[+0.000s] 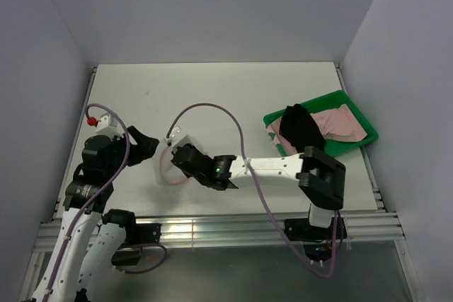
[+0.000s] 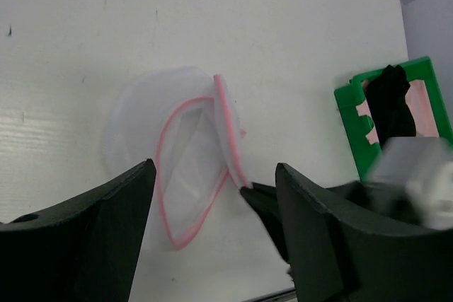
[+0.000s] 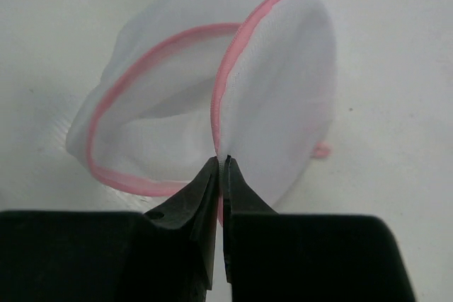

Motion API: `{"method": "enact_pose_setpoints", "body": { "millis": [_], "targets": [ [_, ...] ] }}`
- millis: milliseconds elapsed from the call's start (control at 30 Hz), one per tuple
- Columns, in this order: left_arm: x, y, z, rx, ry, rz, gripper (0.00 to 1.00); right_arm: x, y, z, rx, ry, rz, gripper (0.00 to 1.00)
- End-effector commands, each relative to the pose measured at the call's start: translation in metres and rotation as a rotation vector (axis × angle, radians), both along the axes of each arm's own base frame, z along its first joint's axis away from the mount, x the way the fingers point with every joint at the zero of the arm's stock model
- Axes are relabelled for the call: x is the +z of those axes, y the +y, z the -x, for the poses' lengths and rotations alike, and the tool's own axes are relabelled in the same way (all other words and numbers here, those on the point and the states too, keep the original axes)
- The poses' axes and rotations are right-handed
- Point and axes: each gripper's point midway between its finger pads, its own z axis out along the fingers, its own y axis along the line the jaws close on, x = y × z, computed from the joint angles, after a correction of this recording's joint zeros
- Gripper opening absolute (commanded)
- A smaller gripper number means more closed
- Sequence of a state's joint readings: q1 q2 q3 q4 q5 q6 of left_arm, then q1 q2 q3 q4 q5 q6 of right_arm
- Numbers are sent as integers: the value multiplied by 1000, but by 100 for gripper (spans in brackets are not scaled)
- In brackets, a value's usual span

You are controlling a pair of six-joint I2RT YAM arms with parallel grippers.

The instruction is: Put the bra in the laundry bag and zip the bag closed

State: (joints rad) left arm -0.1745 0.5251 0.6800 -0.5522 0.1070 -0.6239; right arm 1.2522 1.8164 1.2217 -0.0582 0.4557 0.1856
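Right tool: closed, fingertips pinched on the pink zipper rim of the upright domed lid of the round white see-through mesh laundry bag; the bag's mouth gaped just ahead.
Left tool: open, held nothing; the same bag lay ahead of it on the white desk.
Soft pale pink fabric bra: lay in the green plastic tray, well behind the right tool, partly under a black cloth.

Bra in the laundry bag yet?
No: the bra lies in the green tray, and the open laundry bag looks empty.
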Motion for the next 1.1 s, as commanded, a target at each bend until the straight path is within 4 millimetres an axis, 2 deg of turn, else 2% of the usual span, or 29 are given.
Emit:
{"method": "enact_pose_setpoints", "body": {
  "millis": [0, 167, 300, 367, 500, 567, 667, 933, 1067],
  "targets": [
    [-16, -10, 0, -45, 90, 13, 75, 83, -6, -14, -98, -78, -243, 0],
    [-38, -29, -2, -162, 197, 16, 69, 102, -26, -23, -159, -68, -318, 0],
    [-67, -42, 2, -223, 333, -1, 68, 117, -36, -31, -175, -68, -368, 0],
    [-67, -42, -2, -207, 334, -12, 69, 128, -46, -33, -190, -86, -386, 0],
    [-53, -38, -10, -162, 289, -46, 69, 145, -69, -40, -239, -98, -450, 0],
    [-54, -41, -9, -169, 298, -56, 69, 147, -82, -42, -261, -106, -466, 0],
    [-68, -49, -4, -198, 356, -70, 68, 152, -94, -45, -289, -114, -497, 0],
    [-97, -60, -6, -211, 428, -105, 66, 162, -104, -42, -286, -126, -545, 0],
    [-107, -81, -10, -266, 432, -54, 63, 160, -106, -39, -283, -126, -547, 0]
  ]
}}
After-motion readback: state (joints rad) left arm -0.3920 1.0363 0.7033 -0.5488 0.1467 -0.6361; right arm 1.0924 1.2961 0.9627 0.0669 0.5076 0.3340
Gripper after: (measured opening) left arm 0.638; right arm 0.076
